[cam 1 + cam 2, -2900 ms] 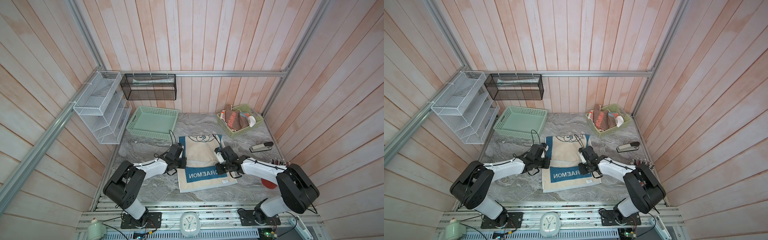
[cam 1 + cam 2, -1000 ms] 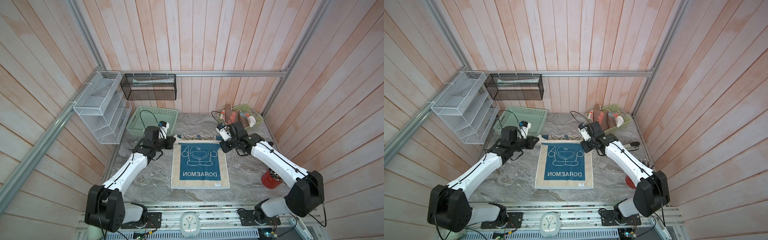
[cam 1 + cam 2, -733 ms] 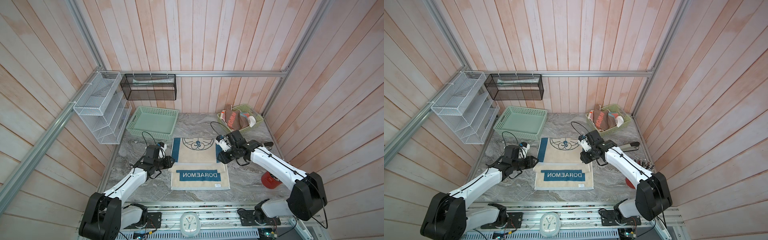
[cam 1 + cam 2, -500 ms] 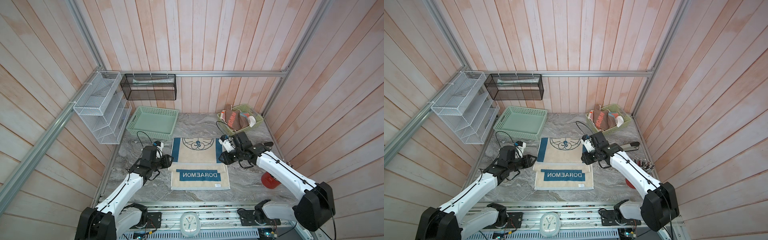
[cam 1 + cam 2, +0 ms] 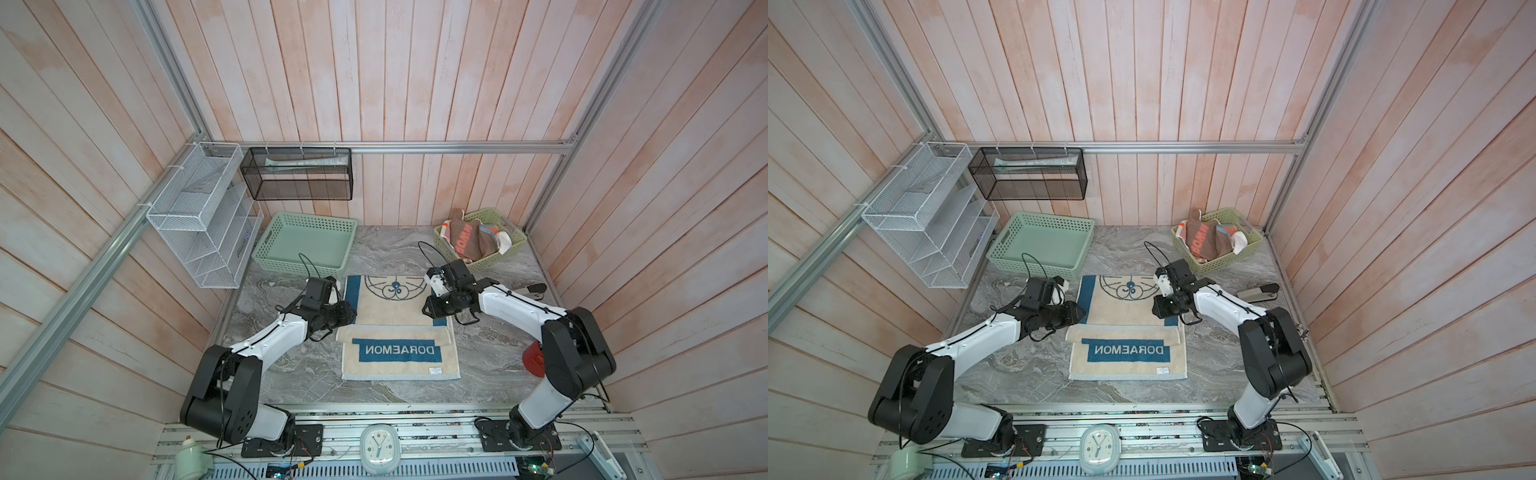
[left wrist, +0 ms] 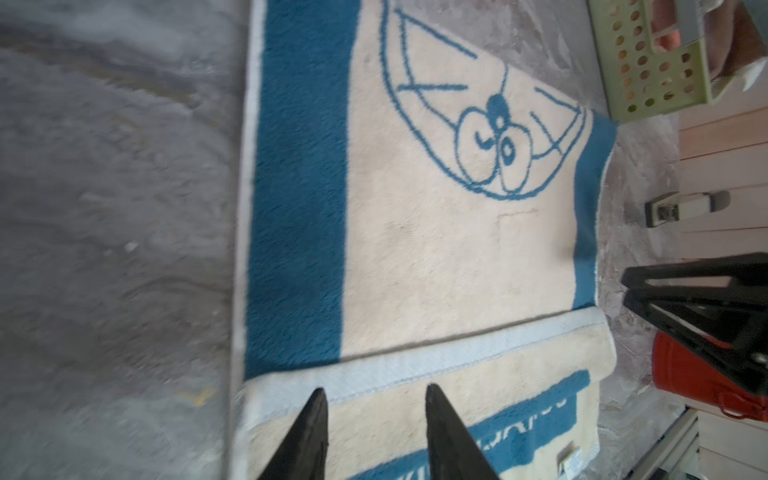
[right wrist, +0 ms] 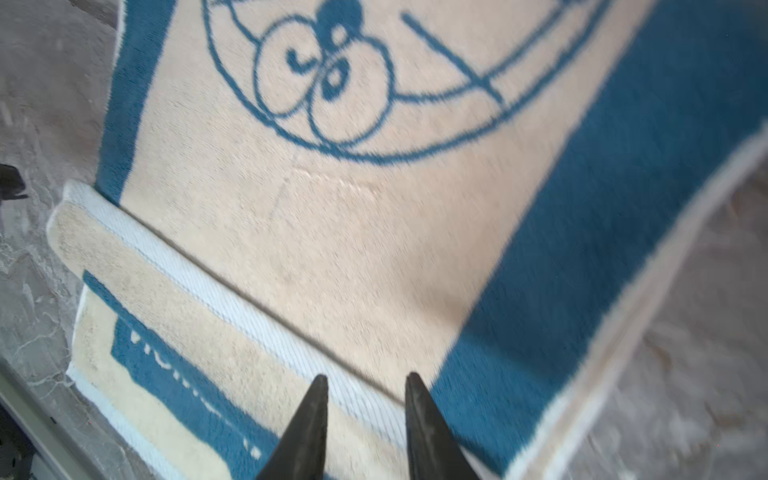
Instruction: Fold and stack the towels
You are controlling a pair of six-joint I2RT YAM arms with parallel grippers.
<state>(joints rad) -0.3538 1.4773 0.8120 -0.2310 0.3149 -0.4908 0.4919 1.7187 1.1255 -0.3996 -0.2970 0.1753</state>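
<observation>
Cream towel, the one with blue borders and a cartoon face, lies flat on the table midway between its left and right edges, and both arms hang over it. The left gripper hovers at the towel's left side, its fingers parted with nothing between them, only cloth below. The right gripper does the same at the right side, its gap a little narrower, and it too is empty. Both point at the pale hem of a flap that carries the lettered blue band. That flap lies doubled over the half of the towel nearer the table's front edge. Its hem runs across the towel's middle, just short of the face.

Judging from that, one fold is down and more remain. The flap looks slightly wider than the panel beneath, and its left end bulges. A pinch here may therefore catch only the top layer, or both layers unevenly, and carry a skew into the next fold. Terry drags on itself, so a low sideways move could pull the flap open.

Farther out, the other towels sit bunched in a green basket at the far right corner. The empty basket stands far left. A red object by the right edge sits close to the right arm's elbow and could be knocked on a wide swing.
</observation>
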